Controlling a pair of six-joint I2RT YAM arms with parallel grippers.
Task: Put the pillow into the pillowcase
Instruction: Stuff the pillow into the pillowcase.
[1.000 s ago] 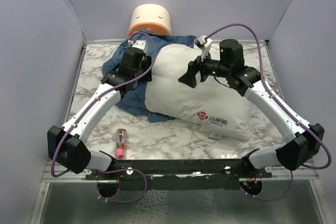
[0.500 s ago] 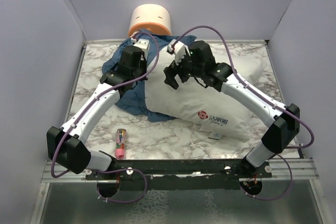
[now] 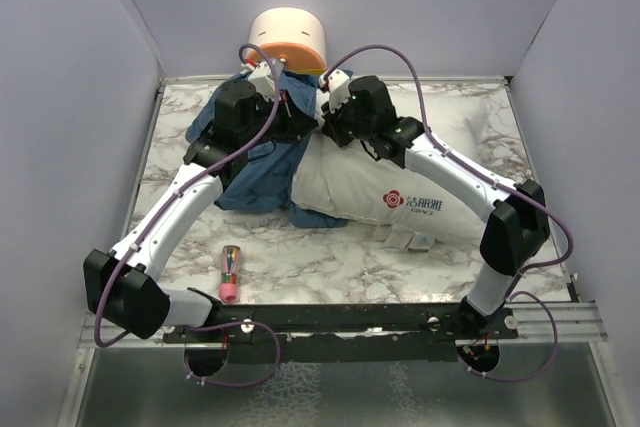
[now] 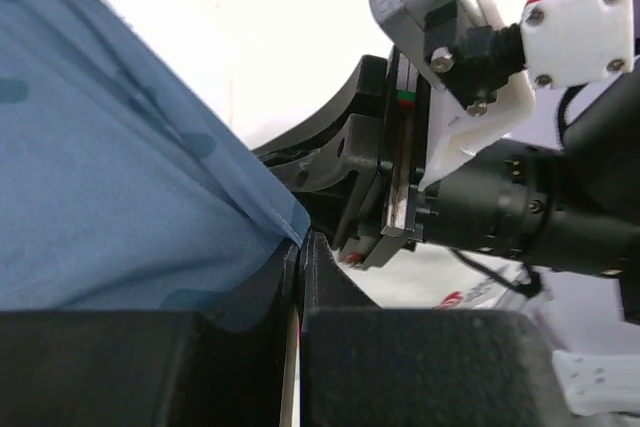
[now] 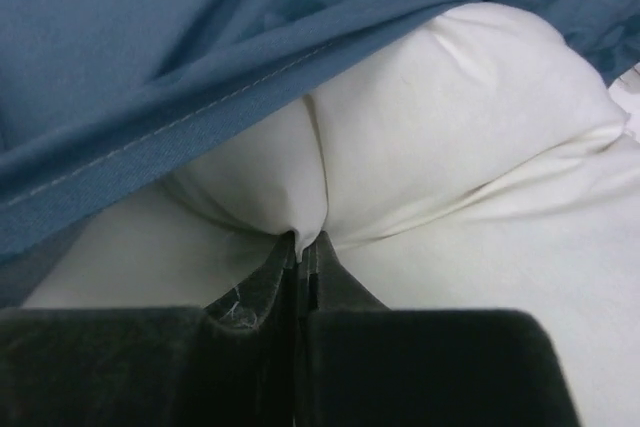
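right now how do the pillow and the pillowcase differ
The pillow is white and plump; the pillowcase is blue, limp and crumpled. The pillow is pinched by the right gripper; the pillowcase, at its hem, by the left gripper. Both are cloth, each held in shut jaws.

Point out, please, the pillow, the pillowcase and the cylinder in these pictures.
pillow (image 3: 345, 192): top view, white face left of the red logo.
pillowcase (image 3: 258, 179): top view, blue cloth left of the pillow.
cylinder (image 3: 290, 29): top view, cream top.
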